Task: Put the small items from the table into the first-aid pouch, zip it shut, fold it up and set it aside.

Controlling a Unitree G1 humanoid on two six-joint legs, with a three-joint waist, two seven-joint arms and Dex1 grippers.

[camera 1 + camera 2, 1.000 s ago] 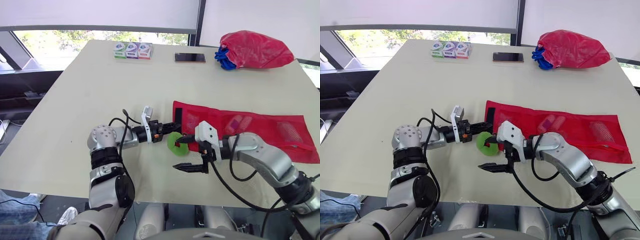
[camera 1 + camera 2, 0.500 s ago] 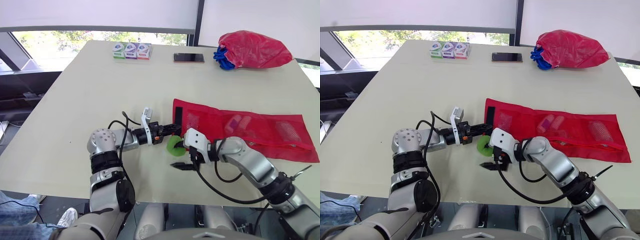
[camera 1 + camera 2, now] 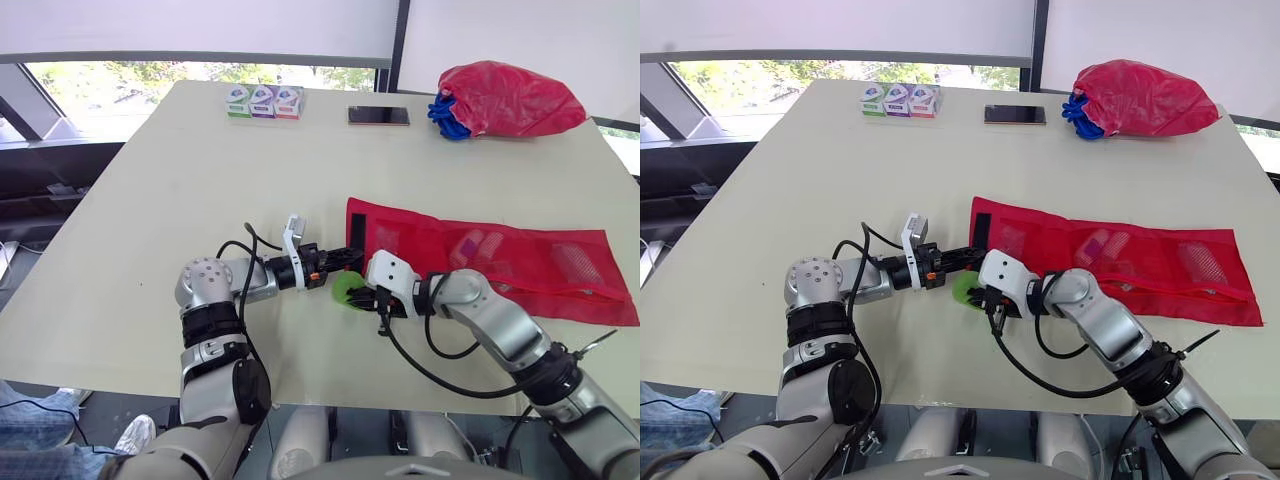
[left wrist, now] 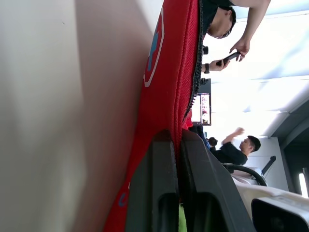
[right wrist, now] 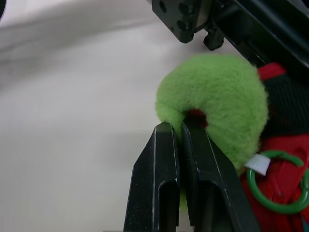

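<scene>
At centre-left of the frame the left gripper is clamped on the left edge of the red pouch — spread flat toward the right. Beside that edge, the green fluffy ring is pinched by the right gripper — fingers pressed together.

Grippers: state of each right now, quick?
Left gripper: closed on the edge of the red pouch.
Right gripper: closed on the green fluffy ring.
</scene>
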